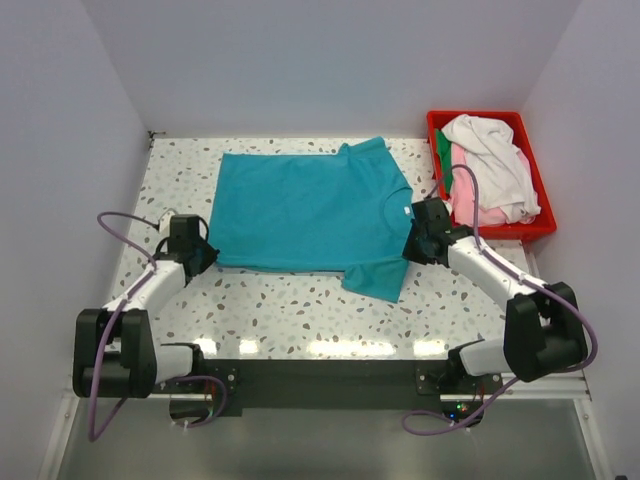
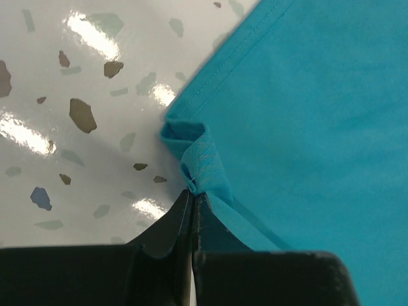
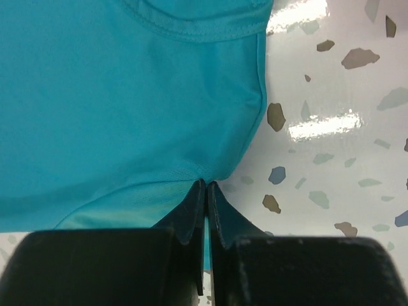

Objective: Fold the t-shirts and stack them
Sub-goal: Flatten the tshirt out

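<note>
Left fingers (image 2: 167, 234) clenched on near hem corner of teal t-shirt (image 1: 300, 210); right fingers (image 3: 224, 220) clenched on near shoulder. Shirt flat on tabletop (image 1: 300, 310), long axis spanning left-right between arms.

No writing, label, brand, number or sign could be read in any view: none on the teal t-shirt (image 1: 300, 210), none on the red bin (image 1: 520, 232) at the far right, none on the speckled table (image 1: 300, 310)
</note>
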Available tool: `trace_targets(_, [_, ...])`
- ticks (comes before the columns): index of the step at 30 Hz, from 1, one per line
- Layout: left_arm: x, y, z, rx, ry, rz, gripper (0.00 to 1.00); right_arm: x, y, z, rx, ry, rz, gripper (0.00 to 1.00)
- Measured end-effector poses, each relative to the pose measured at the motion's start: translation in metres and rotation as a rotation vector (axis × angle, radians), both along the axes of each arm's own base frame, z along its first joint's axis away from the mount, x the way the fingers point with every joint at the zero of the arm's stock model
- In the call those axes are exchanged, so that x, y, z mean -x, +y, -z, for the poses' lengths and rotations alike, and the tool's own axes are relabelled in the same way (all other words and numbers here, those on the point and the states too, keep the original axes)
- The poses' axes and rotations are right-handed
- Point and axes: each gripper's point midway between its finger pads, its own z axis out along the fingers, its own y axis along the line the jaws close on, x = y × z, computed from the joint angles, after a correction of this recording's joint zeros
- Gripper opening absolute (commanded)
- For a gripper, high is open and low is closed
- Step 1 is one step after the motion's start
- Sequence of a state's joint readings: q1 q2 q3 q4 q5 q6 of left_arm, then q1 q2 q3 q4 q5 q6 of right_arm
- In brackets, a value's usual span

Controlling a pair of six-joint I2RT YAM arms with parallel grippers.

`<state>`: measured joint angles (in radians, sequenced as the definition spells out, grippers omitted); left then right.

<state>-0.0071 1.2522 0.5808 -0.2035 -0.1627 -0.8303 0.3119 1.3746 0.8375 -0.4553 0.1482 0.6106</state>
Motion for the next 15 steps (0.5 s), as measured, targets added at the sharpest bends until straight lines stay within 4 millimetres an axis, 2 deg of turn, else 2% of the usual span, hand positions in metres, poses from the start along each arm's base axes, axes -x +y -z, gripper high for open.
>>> trace_targets(2, [0.004, -0.001, 0.005, 0.008, 0.012, -0.005, 0.04, 0.003, 0.000, 0.003, -0.001, 0.008, 0.001, 0.20])
trace_targets(3, [0.005, -0.001, 0.006, 0.011, 0.011, -0.008, 0.13, 0.005, -0.001, 0.004, -0.002, 0.011, 0.003, 0.29])
trace_targets(4, [0.006, -0.001, 0.006, 0.012, 0.010, -0.010, 0.14, 0.006, -0.001, 0.005, -0.004, 0.012, 0.005, 0.42])
trace_targets(6, [0.009, -0.001, 0.004, 0.017, -0.001, -0.015, 0.19, 0.011, -0.002, 0.004, -0.009, 0.008, 0.006, 0.52])
trace_targets(12, [0.021, -0.004, 0.003, 0.029, -0.026, -0.006, 0.27, 0.041, -0.004, 0.000, -0.064, -0.026, -0.001, 0.55])
trace_targets(15, [0.027, -0.005, 0.003, 0.035, -0.035, 0.000, 0.31, 0.062, -0.003, 0.007, -0.100, -0.022, -0.004, 0.55])
